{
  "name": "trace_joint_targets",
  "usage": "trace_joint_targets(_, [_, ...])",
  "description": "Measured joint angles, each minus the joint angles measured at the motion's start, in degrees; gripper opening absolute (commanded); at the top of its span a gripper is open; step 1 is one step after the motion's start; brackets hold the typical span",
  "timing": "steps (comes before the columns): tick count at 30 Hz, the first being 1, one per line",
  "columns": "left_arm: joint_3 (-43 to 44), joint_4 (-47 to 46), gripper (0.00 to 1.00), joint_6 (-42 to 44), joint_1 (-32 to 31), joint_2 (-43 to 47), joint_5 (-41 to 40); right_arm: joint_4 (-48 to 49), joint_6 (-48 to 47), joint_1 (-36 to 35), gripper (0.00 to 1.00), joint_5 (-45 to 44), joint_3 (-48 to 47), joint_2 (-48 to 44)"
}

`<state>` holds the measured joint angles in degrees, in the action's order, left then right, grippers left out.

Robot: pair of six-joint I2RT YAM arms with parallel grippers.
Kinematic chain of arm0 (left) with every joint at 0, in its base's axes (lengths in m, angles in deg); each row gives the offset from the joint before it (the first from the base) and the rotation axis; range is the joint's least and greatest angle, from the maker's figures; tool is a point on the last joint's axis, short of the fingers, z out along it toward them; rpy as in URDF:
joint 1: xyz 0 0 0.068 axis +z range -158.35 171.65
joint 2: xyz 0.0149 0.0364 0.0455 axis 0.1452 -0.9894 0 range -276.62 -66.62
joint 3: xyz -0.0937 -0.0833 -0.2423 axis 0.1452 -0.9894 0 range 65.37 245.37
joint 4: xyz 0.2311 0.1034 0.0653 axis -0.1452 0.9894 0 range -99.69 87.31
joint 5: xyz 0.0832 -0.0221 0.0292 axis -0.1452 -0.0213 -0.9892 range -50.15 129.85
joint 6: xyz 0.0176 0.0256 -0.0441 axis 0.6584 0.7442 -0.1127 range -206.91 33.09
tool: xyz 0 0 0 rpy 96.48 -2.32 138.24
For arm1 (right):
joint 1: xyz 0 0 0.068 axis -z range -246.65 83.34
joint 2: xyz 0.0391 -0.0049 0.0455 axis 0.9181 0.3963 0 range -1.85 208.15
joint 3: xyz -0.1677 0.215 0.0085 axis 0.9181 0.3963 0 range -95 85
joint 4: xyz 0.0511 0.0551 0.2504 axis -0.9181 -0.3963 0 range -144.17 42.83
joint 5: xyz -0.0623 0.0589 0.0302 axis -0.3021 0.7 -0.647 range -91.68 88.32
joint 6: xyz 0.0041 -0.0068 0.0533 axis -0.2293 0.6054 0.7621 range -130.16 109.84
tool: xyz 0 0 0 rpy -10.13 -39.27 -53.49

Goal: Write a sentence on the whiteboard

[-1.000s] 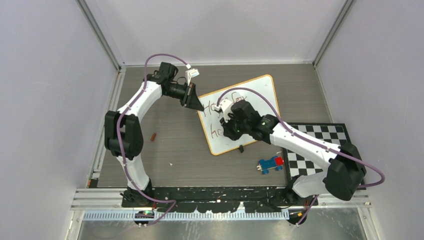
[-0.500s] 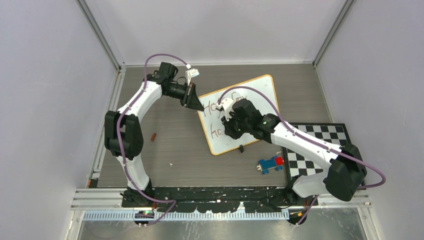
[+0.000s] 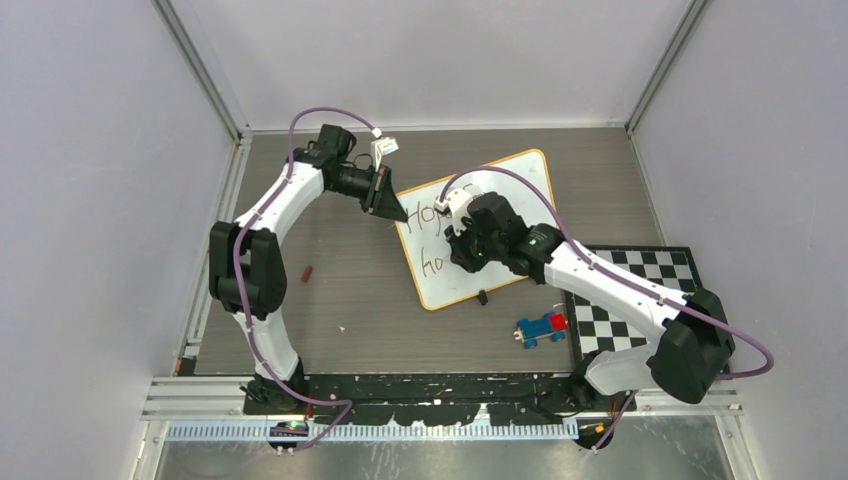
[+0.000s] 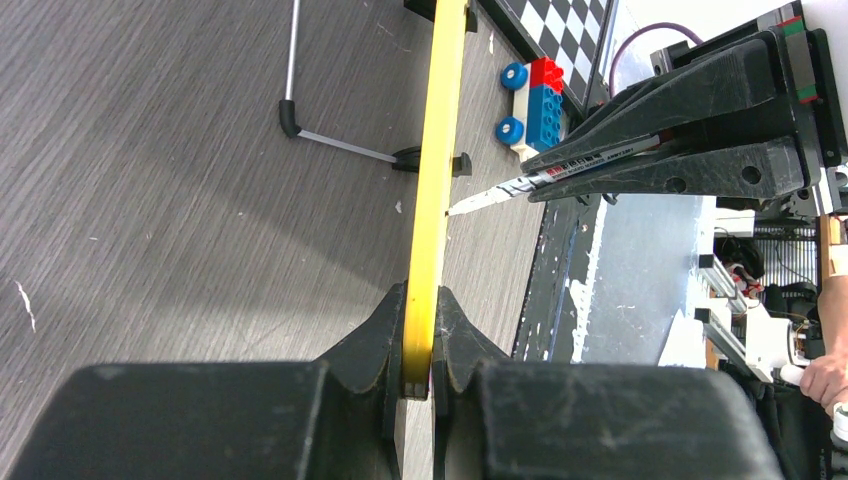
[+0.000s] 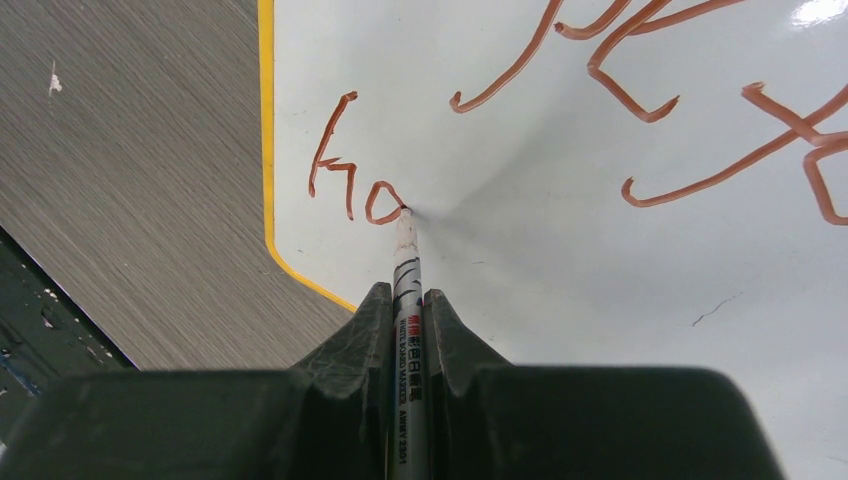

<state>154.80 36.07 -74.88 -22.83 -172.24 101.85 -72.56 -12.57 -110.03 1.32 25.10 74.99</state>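
A yellow-framed whiteboard (image 3: 520,185) is propped up on the table with red handwriting on it. My left gripper (image 3: 392,208) is shut on the board's yellow edge (image 4: 432,250) at its left corner. My right gripper (image 3: 462,255) is shut on a whiteboard marker (image 5: 408,290). The marker tip touches the board (image 5: 600,280) at the end of a red "ho" on the second line. The marker also shows in the left wrist view (image 4: 560,172), its tip against the board.
A black piece of the board's stand shows just below the board. A red and blue toy car (image 3: 541,327) sits beside a checkerboard mat (image 3: 630,300) at the right. A small red piece (image 3: 308,272) lies on the left of the table.
My right gripper has moved a little right and up with the marker. The second line on the board has grown from "h" strokes to "ho". The left arm has not moved.
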Motion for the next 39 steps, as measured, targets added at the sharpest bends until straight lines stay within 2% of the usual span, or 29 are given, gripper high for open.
trace_joint_targets(30, [0.0,0.1,0.00,0.0,0.0,0.0,0.0,-3.5,-1.3,0.4,0.00,1.4,0.8,0.0])
trace_joint_targets(39, [0.0,0.1,0.00,0.0,0.0,0.0,0.1,-4.4,-1.8,0.8,0.00,1.3,-0.9,-3.2])
